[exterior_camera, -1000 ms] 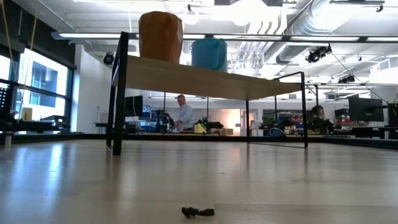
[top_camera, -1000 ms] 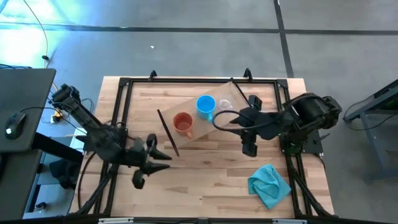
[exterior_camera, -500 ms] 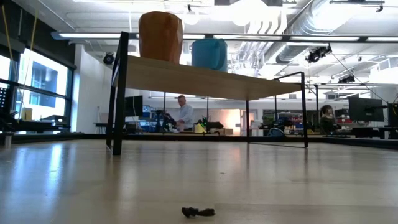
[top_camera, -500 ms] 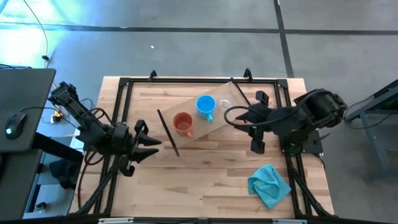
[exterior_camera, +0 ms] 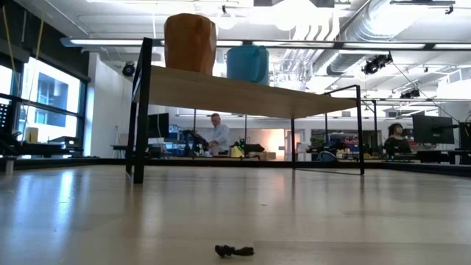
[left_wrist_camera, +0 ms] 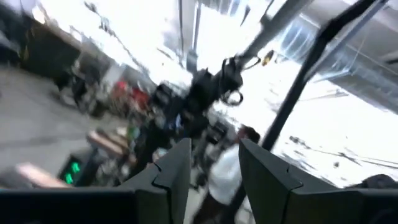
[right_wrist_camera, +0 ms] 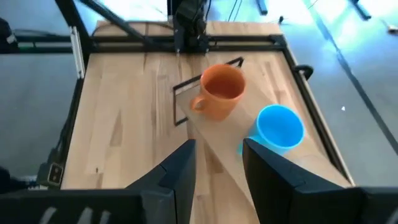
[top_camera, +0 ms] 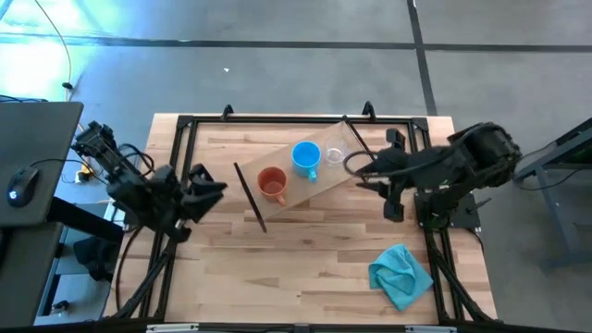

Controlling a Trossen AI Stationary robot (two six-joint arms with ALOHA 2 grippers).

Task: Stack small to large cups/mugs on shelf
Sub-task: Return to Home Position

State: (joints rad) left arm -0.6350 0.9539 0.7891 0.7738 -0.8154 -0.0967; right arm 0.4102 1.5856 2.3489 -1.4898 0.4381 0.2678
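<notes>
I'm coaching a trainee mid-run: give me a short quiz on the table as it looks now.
1. True or false: the orange mug, blue mug and clear cup all stand on the shelf.
2. Which stands in the middle of the row? A) orange mug B) blue mug C) clear cup
3. What do the left end effector and right end effector hold?
Key: 1 true. 2 B. 3 nothing; both are open and empty.

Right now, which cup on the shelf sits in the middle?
The blue mug. It stands between the orange mug and the clear cup on the shelf.
</notes>
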